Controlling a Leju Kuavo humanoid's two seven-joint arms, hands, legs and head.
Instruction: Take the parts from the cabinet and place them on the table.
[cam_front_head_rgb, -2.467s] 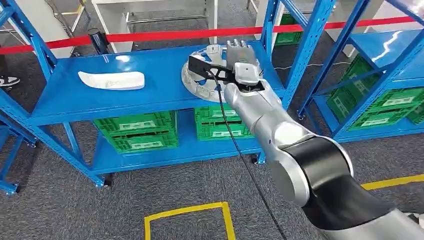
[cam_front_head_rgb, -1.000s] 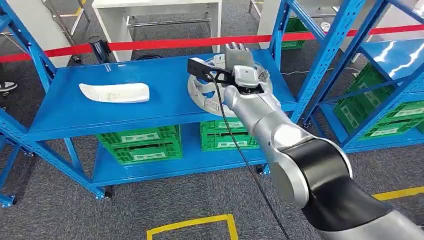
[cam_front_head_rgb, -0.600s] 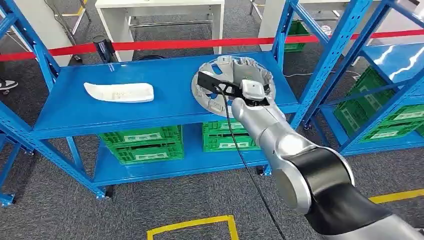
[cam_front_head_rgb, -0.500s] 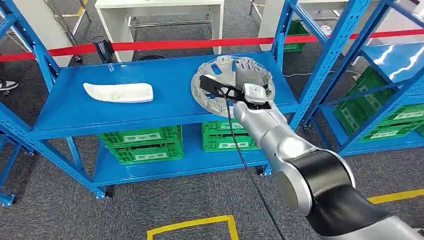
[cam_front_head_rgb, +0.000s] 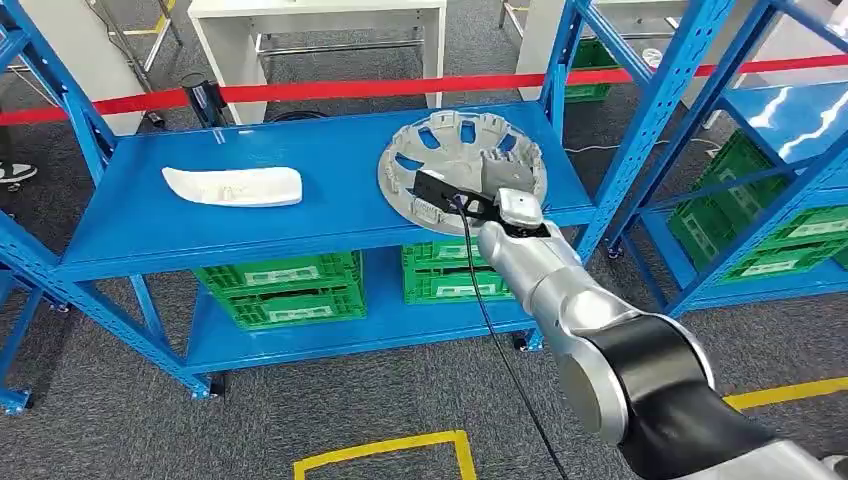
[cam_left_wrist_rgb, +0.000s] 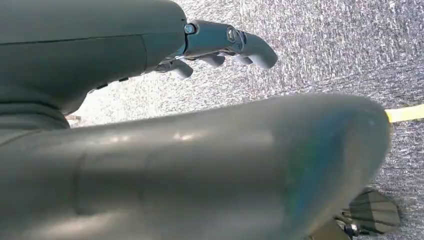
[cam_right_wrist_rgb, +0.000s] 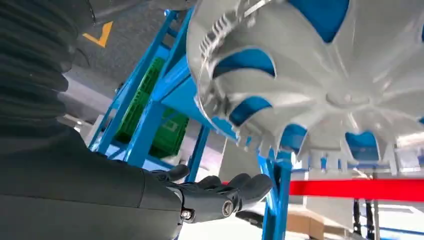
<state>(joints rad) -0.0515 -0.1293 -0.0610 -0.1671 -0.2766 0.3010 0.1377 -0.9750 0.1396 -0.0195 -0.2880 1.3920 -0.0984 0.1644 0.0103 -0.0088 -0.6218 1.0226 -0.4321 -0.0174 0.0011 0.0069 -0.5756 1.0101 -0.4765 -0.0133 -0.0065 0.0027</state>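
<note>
Shelf (cam_front_head_rgb: 330, 215), blue, upper level: white curved part (cam_front_head_rgb: 232, 186) lies toward the left end, its place unaltered from the earlier frames. Grey wheel cover (cam_front_head_rgb: 461, 166), round with spoke openings, lies flat toward the right end, near the front edge; the right hand that covered its middle 2.5 s ago has drawn back only partly and still hides the near right part of its face.

Left hand (cam_left_wrist_rgb: 220, 47): hangs over grey carpet, fingers loosely curled and apart, holding nothing.

Right hand (cam_front_head_rgb: 505, 200): at the wheel cover's near rim, arm stretched forward from lower right. In the right wrist view its fingers (cam_right_wrist_rgb: 235, 187) are lightly bent and spread, empty, beside the cover (cam_right_wrist_rgb: 320, 75) without gripping it.

Lower shelf: green crates (cam_front_head_rgb: 275, 280).
</note>
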